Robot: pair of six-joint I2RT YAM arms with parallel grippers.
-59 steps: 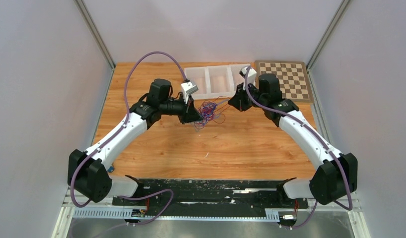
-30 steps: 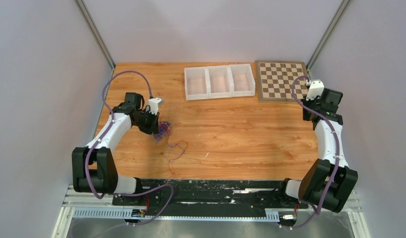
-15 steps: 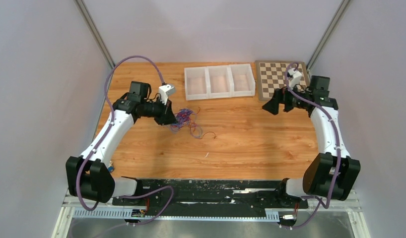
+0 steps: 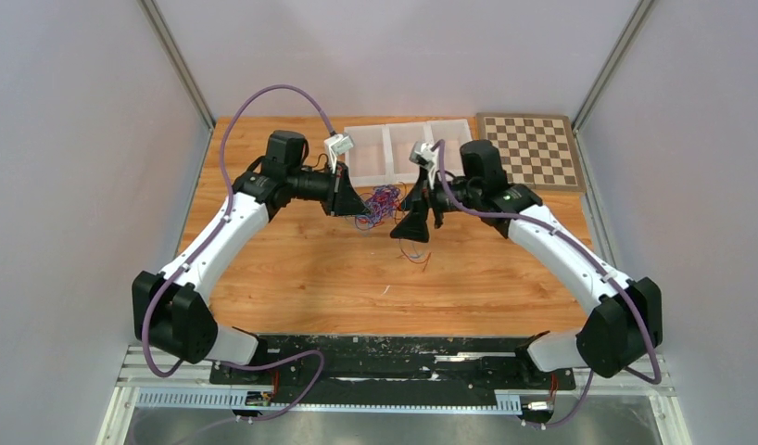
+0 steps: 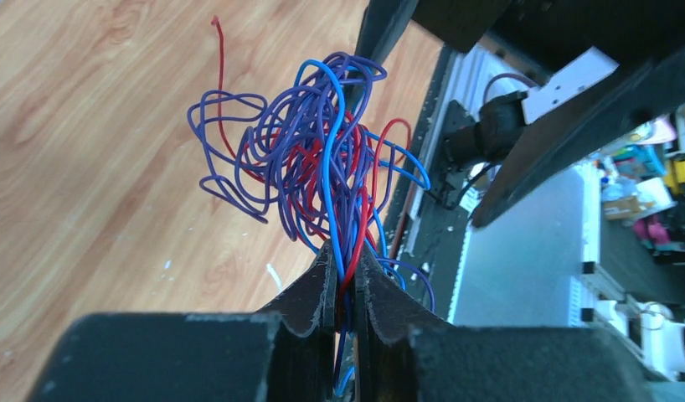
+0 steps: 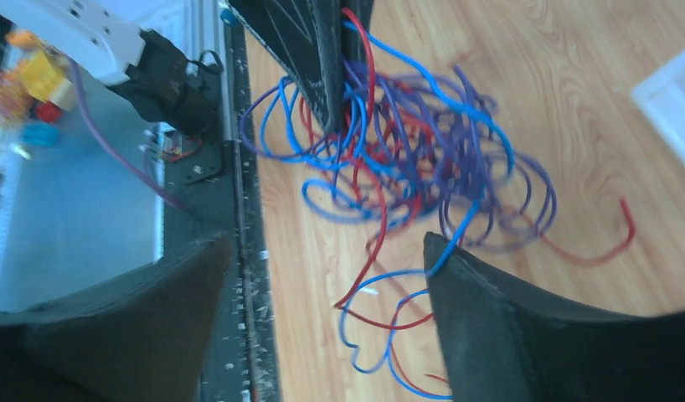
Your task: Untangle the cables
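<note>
Wooden table point(image 4: 292, 269), white three-bin tray point(image 4: 408, 125) at its far edge, checkerboard point(image 4: 533, 148) flat just right of the tray, tangled blue, red and purple cables point(image 4: 380, 202) just in front of the tray, a few strands hanging above the wood.

right gripper point(image 4: 414, 225) swung inward, cables point(image 4: 382, 199) carried centreward

A white three-bin tray point(image 4: 398, 148) is sitting at the far edge of a wooden table point(image 4: 310, 278), a chessboard point(image 4: 533, 148) lying just beside it.
</note>
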